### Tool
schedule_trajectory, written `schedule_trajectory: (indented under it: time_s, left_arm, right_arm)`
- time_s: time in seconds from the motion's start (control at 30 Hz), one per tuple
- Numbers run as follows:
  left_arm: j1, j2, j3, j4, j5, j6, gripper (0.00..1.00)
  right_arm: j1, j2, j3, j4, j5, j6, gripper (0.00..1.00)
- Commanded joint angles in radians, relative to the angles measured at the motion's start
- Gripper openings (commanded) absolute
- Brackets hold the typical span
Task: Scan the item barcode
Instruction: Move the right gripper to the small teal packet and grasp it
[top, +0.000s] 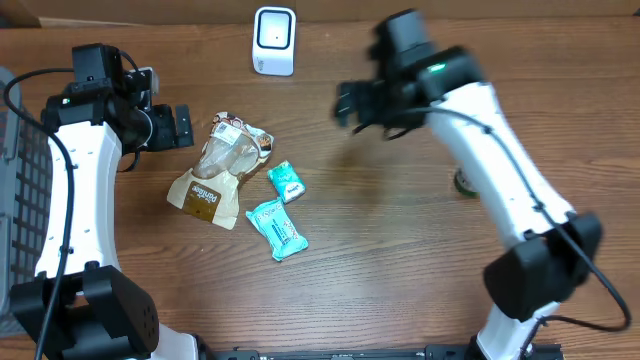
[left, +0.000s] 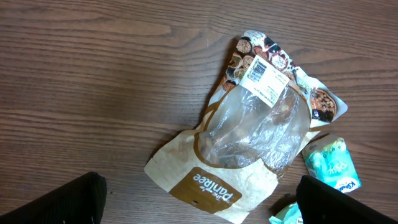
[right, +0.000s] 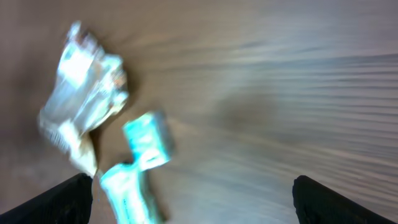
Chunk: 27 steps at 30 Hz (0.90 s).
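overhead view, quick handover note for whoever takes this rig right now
Left end effector: open, empty, just left of the bakery bag.
Right end effector: open, empty, blurred, off to the right of the items.
Bag lies flat, label face up; small teal packet and long teal packet lie at its lower right. White scanner stands farther back.
Done: nothing grasped yet.
Left: grasp an item, show its barcode to the scanner.

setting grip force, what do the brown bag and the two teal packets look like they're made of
Brown bag: matte, kraft-looking paper, with a glossy crinkled clear window, likely plastic film, and a white label. Larger teal packet and smaller teal packet: probably thin plastic wrap, slightly shiny, creased at the ends; too small to be sure.
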Motion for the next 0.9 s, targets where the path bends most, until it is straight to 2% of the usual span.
schedule_trajectory:
  time_s: [0.0,0.17,0.23,0.27,0.3,0.33,0.4,0.6,0.87]
  left_arm:
    - [0.005,-0.012,0.015,0.0,0.003,0.019,1.0]
    - [0.005,-0.012,0.015,0.0,0.003,0.018,1.0]
    - [0.005,-0.012,0.015,0.0,0.003,0.018,1.0]
    - [0.005,-0.012,0.015,0.0,0.003,0.018,1.0]
    - [0.005,-0.012,0.015,0.0,0.003,0.019,1.0]
    - [0.005,-0.012,0.015,0.0,0.003,0.018,1.0]
    - [0.005,-0.012,0.015,0.0,0.003,0.018,1.0]
    - [0.005,-0.012,0.015,0.0,0.003,0.018,1.0]
    - [0.005,-0.012,0.015,0.0,0.003,0.019,0.99]
  right_arm:
    - [0.087,0.065,-0.019,0.025,-0.041,0.0,1.0]
    - [0.175,0.091,-0.019,0.1,-0.033,0.007,1.0]
    - [0.192,0.094,-0.024,0.117,-0.032,0.027,0.8]
    - [0.198,0.095,-0.03,0.122,-0.033,0.037,0.67]
    - [0.204,0.101,-0.039,0.125,-0.032,0.037,0.49]
    - [0.21,0.108,-0.053,0.127,-0.025,0.037,0.44]
    - [0.216,0.128,-0.097,0.15,-0.022,0.038,0.4]
    - [0.218,0.185,-0.19,0.239,-0.041,0.054,0.4]
    - [0.218,0.239,-0.194,0.282,-0.08,0.061,0.4]
